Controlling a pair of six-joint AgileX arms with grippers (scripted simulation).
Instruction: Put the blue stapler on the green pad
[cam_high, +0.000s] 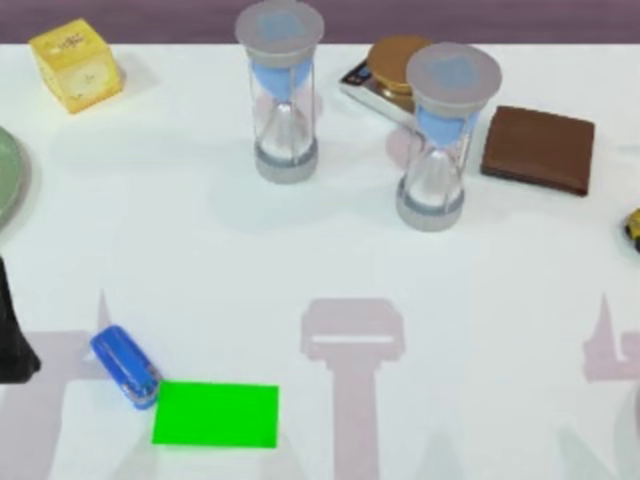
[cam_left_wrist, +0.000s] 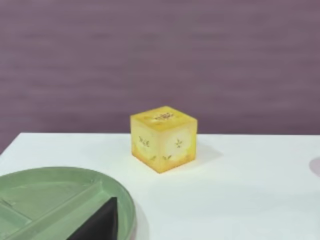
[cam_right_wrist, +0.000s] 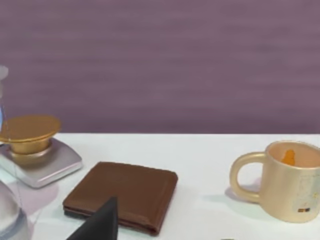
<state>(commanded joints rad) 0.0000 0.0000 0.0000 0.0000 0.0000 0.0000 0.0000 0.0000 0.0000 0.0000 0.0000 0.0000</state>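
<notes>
Near edge of the worktop, toward its left corner: the blue stapler (cam_high: 126, 366) lies diagonally, its silvery tip touching or just short of the green pad (cam_high: 216, 414), not yet on it. I judge the stapler light, rigid and glossy, so likely slippery; the best hold is across its long sides at mid-length. My left end effector (cam_high: 15, 340) sits at the worktop's left edge, near the stapler; whether its fingers are parted I cannot tell. My right end effector lies outside the top view; only a dark tip shows in its wrist view. Far half: two hourglasses (cam_high: 282, 92), a brown wallet (cam_high: 538, 149), a yellow cube (cam_high: 76, 65).
</notes>
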